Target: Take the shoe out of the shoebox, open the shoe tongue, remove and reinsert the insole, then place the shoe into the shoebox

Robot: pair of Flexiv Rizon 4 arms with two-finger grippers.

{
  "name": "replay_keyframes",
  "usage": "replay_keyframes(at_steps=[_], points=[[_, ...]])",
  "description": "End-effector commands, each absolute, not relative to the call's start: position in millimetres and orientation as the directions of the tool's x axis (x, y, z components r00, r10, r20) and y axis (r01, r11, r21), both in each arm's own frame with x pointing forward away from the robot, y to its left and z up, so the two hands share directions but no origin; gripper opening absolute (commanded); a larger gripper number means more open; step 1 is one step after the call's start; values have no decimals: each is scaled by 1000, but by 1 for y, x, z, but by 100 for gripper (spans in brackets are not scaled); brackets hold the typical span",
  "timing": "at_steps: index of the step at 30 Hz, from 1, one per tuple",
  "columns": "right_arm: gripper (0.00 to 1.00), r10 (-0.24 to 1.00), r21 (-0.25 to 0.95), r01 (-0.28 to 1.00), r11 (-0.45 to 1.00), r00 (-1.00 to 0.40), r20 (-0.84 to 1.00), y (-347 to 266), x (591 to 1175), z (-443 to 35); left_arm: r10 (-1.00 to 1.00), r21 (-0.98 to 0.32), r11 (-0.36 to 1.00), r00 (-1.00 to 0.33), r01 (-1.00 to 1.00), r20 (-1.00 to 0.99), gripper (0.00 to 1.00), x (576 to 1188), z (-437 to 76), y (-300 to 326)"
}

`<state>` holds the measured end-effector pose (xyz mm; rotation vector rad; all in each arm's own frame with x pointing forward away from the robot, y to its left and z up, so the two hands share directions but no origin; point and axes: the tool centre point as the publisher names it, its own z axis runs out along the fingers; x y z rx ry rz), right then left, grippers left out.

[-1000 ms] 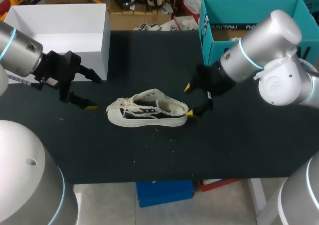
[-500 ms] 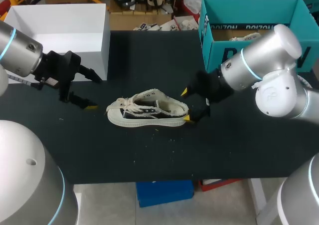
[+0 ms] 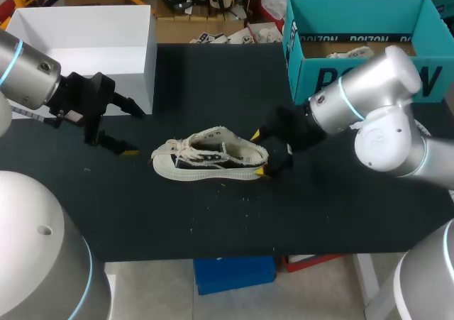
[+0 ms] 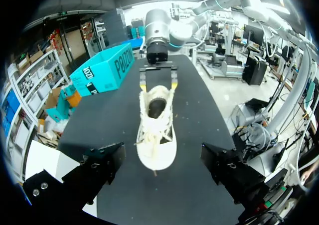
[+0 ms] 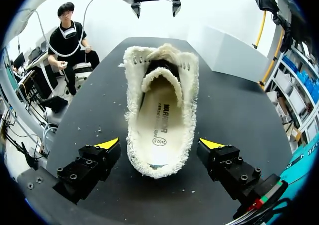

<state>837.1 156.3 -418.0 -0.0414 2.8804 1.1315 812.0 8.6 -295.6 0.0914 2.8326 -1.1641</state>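
Here the spread right pincer [image 3: 257,152] flanks the heel of the shoe [image 3: 206,158].

Looks like a robotics lab. Shown by two silver arms with blue light rings, the left arm [image 3: 28,75] and the right arm [image 3: 369,93], set at a black-topped table [image 3: 213,221], a teal shoebox [image 3: 355,72] behind the right gripper [image 3: 258,152] and a white box [image 3: 92,36] beside the left gripper [image 3: 135,132].

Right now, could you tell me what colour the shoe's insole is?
The insole is cream with small dark print, clearest in the right wrist view.
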Motion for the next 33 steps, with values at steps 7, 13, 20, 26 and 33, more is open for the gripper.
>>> replay_keyframes(at_steps=[7, 13, 20, 26, 33], points=[[100, 0, 693, -28, 720, -999, -41, 165, 840, -433, 25, -699, 710, -995, 87, -98, 100, 811, -297, 8], [100, 5, 700, -18, 714, -1000, -31, 167, 838, -438, 25, -699, 710, -995, 87, -98, 100, 811, -297, 8], [100, 9, 708, -12, 706, -1000, -26, 169, 837, -442, 25, -699, 710, -995, 87, -98, 100, 811, -297, 8], [100, 8, 717, -12, 697, -1000, -25, 171, 838, -442, 25, -699, 710, -995, 87, -98, 100, 811, -297, 8], [100, 3, 720, -17, 694, -1000, -26, 172, 838, -442, 25, -699, 710, -995, 87, -98, 100, 811, -297, 8]])
